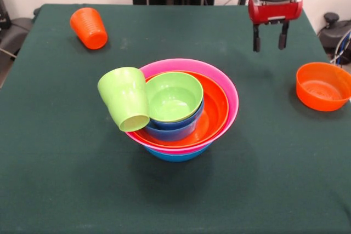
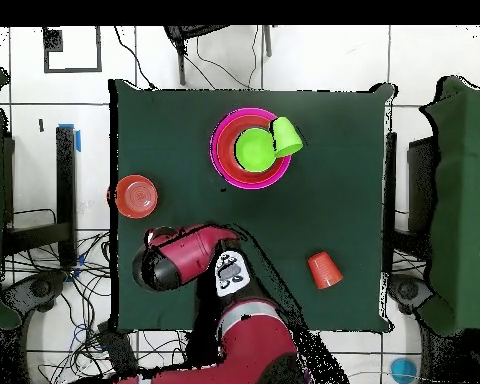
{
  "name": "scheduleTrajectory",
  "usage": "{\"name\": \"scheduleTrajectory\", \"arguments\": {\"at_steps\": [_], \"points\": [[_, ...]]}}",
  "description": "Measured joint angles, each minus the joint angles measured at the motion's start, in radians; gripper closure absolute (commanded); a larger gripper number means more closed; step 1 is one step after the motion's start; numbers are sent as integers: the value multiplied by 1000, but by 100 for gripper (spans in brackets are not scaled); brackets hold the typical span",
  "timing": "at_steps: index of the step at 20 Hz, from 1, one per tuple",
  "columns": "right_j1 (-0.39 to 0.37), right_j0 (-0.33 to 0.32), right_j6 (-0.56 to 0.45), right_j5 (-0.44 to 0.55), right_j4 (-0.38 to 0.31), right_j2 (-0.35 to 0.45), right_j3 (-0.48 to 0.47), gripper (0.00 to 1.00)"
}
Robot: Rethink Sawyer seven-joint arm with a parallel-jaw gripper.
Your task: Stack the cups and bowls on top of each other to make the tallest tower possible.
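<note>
Green cloth covers the table [image 1: 66, 190]. Mid-table sits the tower [image 1: 219, 108] of bowls, with the lime cup [image 1: 125, 98] tipped on its rim. One orange cup [image 1: 89, 27] lies near a far corner. One orange bowl [image 1: 323, 86] sits by the side edge. Above open cloth, the gripper [image 1: 270, 39] hangs empty, fingers apart.
</note>
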Motion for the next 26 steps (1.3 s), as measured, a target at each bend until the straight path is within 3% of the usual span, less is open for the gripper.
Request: {"name": "scheduleTrajectory", "arguments": {"at_steps": [7, 12, 26], "points": [[-100, -140, 0, 28, 16, 84, 2, 0], [-147, -202, 0, 60, 33, 128, 2, 0], [-148, -257, 0, 67, 33, 228, 8, 0]]}}
